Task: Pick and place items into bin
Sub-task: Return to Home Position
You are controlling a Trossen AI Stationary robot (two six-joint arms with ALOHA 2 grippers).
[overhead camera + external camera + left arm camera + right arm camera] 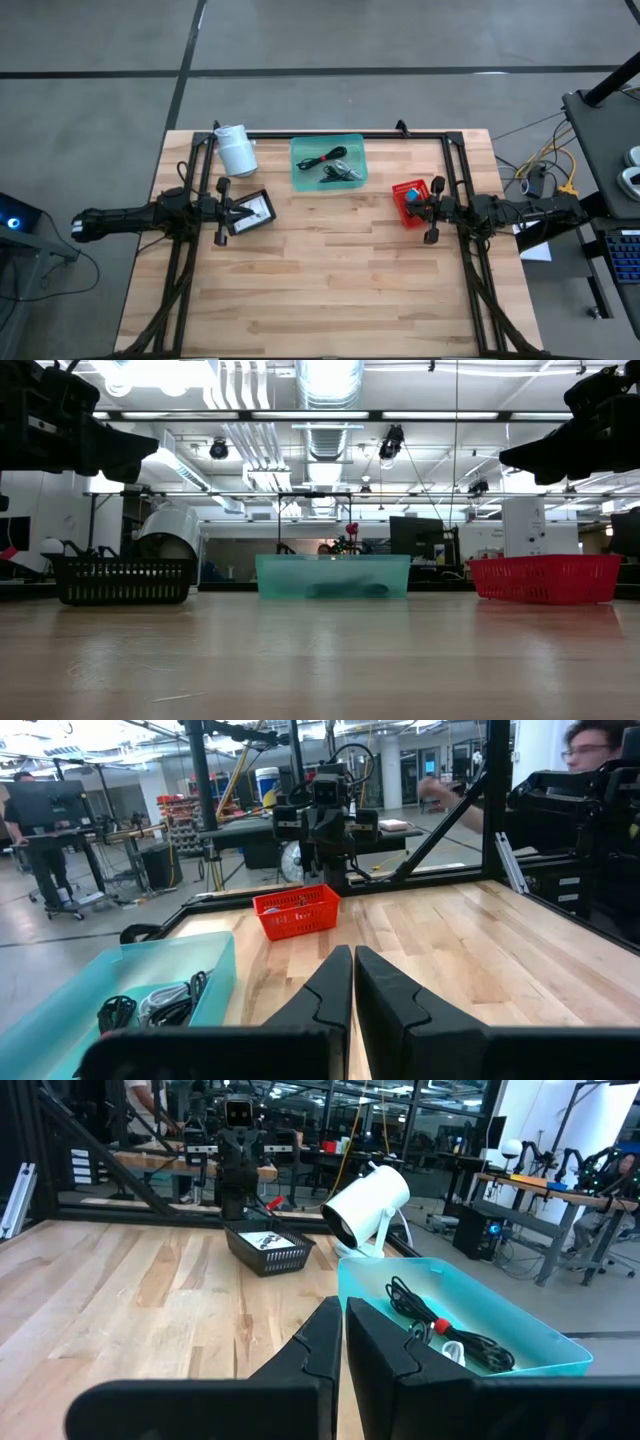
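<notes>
Both arms of the sorting robot are hanging level above the wooden table, and the job is looking all but finished: no loose item is showing on the wood, and all 3 bins are holding goods. The left gripper is hovering at the black bin, its fingers pressed together on nothing. The right gripper, likewise closed and empty, is hovering at the edge of the red bin. The thin black cable is lying in the teal bin between the 2 arms, its bundle stretching along the bin's longer side, with other cables just beside it. Flat white packets are lying face-up in the black bin, skewed to the table's edge. A white lamp-like device is standing outside the bins. Only parking the arms appears to be left.
</notes>
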